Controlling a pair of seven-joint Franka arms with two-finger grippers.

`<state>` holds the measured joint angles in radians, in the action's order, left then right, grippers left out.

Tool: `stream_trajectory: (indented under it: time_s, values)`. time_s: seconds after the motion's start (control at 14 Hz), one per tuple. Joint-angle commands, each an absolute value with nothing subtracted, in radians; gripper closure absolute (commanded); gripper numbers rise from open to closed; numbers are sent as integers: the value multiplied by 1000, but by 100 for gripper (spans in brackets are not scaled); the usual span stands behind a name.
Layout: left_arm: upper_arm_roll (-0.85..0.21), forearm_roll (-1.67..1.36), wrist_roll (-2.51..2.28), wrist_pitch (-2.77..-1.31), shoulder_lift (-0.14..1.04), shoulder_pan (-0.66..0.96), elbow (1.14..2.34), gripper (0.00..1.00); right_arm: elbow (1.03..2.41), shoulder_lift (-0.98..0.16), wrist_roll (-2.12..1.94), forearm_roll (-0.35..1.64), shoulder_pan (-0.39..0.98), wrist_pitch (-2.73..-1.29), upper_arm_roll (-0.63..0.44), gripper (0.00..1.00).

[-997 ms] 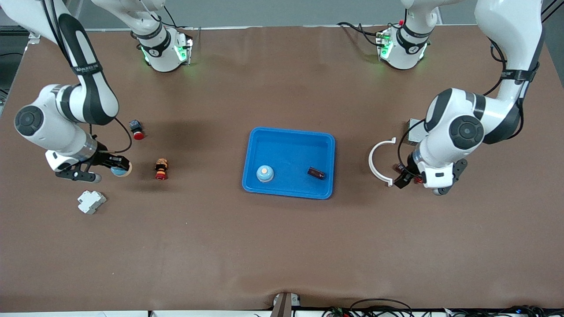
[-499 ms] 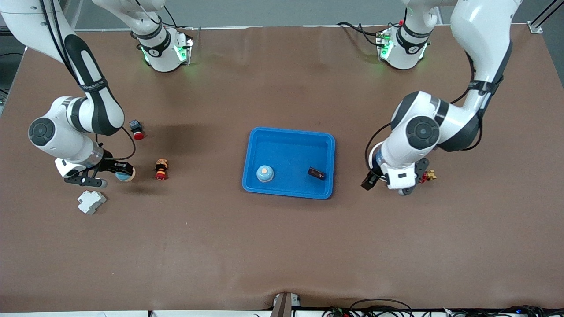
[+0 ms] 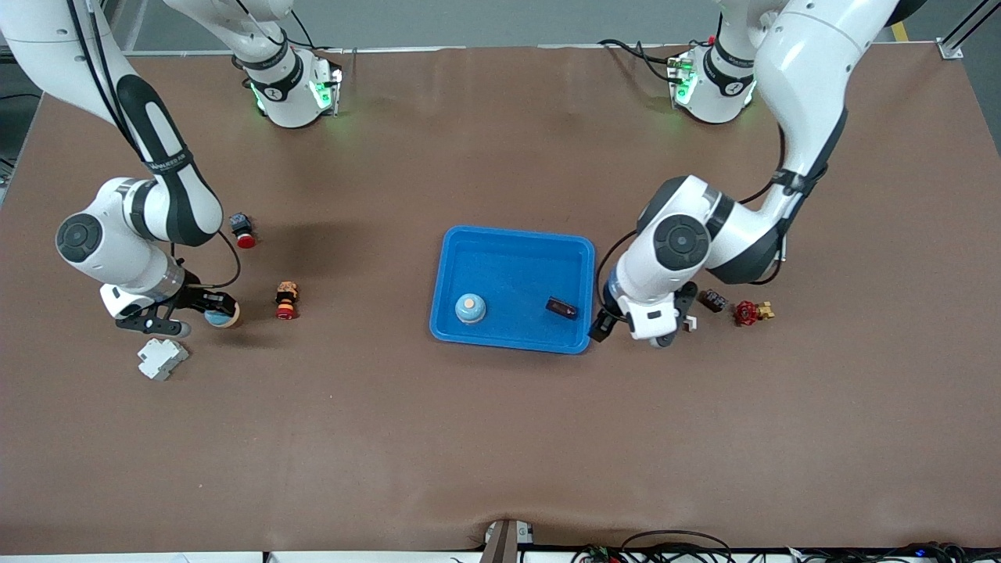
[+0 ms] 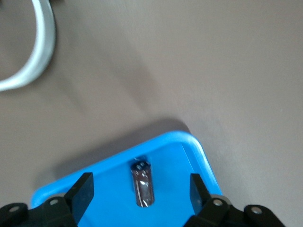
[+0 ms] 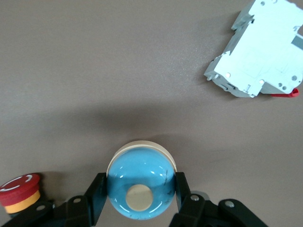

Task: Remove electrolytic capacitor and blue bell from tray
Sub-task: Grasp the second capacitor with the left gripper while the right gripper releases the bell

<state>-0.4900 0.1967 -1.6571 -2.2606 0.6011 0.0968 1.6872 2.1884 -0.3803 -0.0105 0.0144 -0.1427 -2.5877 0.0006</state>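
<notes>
Brown table, right jaws gripping blue bell (image 5: 138, 185), left jaws open over tray (image 4: 201, 158).

A brown table (image 3: 500, 438) fills the scene, a grey floor (image 3: 500, 19) along its top edge.

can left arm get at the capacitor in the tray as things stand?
Probably yes. The left gripper hangs open over the blue tray's edge, the capacitor lying bare between its fingers with nothing over it.
</notes>
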Motion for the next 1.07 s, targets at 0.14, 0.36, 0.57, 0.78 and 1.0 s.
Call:
stream_trajectory:
  time_s: [0.14,0.36,0.57,0.78,1.0]
  values:
    - [-476,210,-1732,-2299,658,135,1661,10,2184,-405,-34,26,-166,-2629,18,100]
    - [-472,210,-1822,-2336,676,153,1663,10,2184,-428,-34,26,-172,-2661,18,100]
    - [-463,212,-1835,-2342,687,167,1663,10,2187,-434,-32,26,-173,-2675,18,100]
    - [-462,212,-1835,-2379,712,173,1666,10,2187,-440,-32,28,-175,-2675,18,100]
    - [-462,212,-1835,-2390,721,175,1667,10,2189,-449,-29,29,-190,-2700,20,0]
